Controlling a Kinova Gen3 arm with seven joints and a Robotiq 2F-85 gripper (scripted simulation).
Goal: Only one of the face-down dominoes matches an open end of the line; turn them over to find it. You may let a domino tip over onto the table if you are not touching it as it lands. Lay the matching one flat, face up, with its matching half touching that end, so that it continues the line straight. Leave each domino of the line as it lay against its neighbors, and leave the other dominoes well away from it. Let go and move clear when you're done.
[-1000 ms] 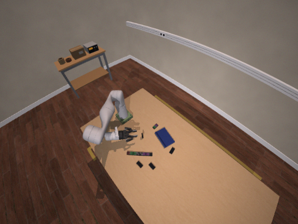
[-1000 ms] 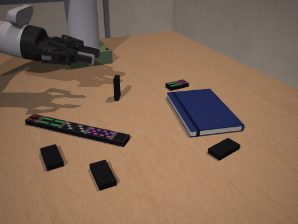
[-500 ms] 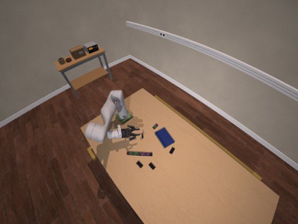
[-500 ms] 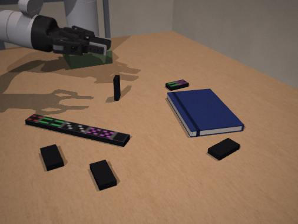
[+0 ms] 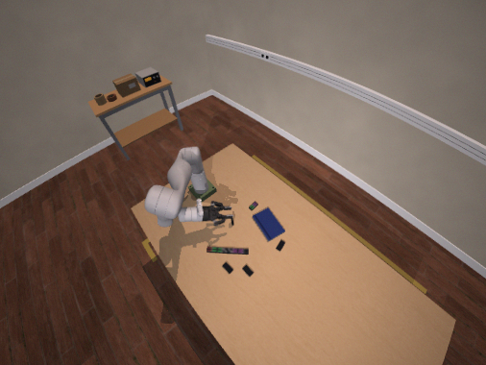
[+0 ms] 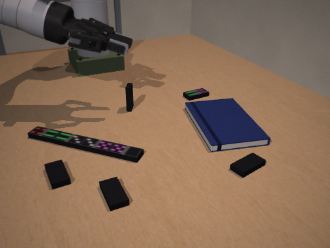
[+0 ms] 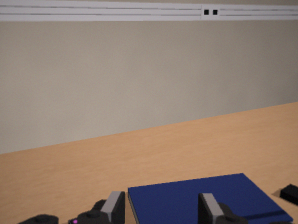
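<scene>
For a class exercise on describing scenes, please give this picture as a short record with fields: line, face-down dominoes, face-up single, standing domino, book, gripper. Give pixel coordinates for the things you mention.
line: row of dominoes (image 5: 228, 251) (image 6: 85, 144), red end to blank end
face-down dominoes: three, lying flat
face-up single: green-and-purple domino (image 5: 254, 206) (image 6: 195, 94), off the line
standing domino: black domino (image 6: 129, 97), upright on its end
book: blue, closed (image 5: 269, 224) (image 6: 227, 124) (image 7: 200, 196)
gripper: partly open (image 5: 232, 219) (image 6: 126, 46) (image 7: 162, 206), empty, above the table

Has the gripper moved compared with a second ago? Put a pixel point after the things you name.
Yes. In the exterior view the gripper (image 5: 232, 219) (image 6: 125, 45) (image 7: 161, 207) has shifted to the right, its fingertips now in front of the green base block (image 6: 101, 66), near its right edge, rather than its left part.
</scene>
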